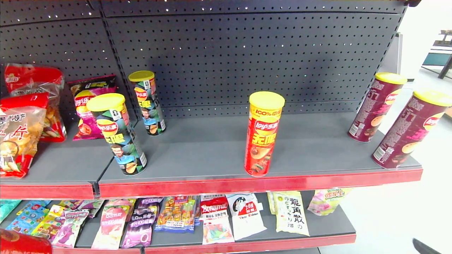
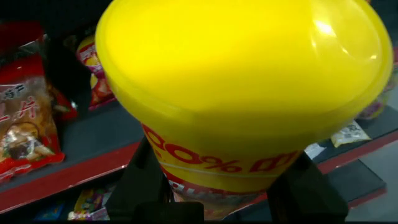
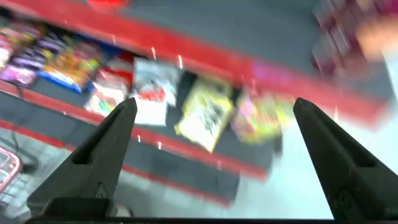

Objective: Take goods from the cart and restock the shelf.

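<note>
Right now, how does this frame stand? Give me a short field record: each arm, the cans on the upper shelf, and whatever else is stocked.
left gripper: jaws shut on a yellow-lidded red can, held in front of the shelving
right gripper: jaws open, nothing between them
upper shelf: five cans standing
shelf middle: lone red can, near the front edge
shelf left: dark cans
shelf right end: maroon cans
far left: snack bags
lower shelf: flat packets in a row
</note>
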Motion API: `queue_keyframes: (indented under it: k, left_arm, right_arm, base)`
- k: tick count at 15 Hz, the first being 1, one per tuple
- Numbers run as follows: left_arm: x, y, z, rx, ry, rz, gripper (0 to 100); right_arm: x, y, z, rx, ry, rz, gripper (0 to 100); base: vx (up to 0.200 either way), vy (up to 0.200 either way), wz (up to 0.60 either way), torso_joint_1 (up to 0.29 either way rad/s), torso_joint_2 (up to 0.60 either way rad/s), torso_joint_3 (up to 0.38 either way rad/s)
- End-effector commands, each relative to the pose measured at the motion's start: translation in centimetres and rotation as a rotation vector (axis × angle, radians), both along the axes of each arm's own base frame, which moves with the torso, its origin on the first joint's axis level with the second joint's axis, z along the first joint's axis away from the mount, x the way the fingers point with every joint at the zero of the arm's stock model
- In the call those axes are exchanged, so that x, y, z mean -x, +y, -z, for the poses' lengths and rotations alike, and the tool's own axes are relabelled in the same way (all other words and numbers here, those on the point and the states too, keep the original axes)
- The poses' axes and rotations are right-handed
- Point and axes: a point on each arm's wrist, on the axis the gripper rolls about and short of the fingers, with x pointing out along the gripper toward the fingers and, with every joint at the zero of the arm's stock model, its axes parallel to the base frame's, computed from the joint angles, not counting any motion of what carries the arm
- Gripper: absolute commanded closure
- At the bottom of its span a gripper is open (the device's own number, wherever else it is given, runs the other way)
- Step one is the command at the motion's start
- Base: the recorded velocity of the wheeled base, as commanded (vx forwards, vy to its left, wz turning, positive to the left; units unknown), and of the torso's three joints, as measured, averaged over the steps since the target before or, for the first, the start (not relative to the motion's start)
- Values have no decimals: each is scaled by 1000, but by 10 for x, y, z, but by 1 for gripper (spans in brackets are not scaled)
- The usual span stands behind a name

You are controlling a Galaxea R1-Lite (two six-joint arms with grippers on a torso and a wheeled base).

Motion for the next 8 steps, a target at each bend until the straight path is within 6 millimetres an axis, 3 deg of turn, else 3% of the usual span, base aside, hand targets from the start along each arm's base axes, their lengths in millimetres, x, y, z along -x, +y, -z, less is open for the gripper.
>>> queue_keyframes:
  k: [1, 4, 6, 8]
  left_arm:
    - [-6, -1, -3, 6, 25, 25, 100]
    - [-4, -1, -1, 57, 37, 55, 100]
    - [-3, -2, 0, 68, 37, 86, 100]
    - [-1, -4, 4, 67, 43, 173, 100]
  right_arm:
    - [46, -13, 19, -106, -97, 266, 0]
    - [59, -16, 42, -122, -157, 296, 0]
    - [57, -16, 45, -123, -153, 314, 0]
    - [49, -14, 62, -137, -146, 253, 0]
  base:
    - [0, 0, 0, 0, 0, 0]
    - [0, 0, 0, 0, 0, 0]
    - [0, 0, 0, 0, 0, 0]
    - [0, 0, 0, 0, 0, 0]
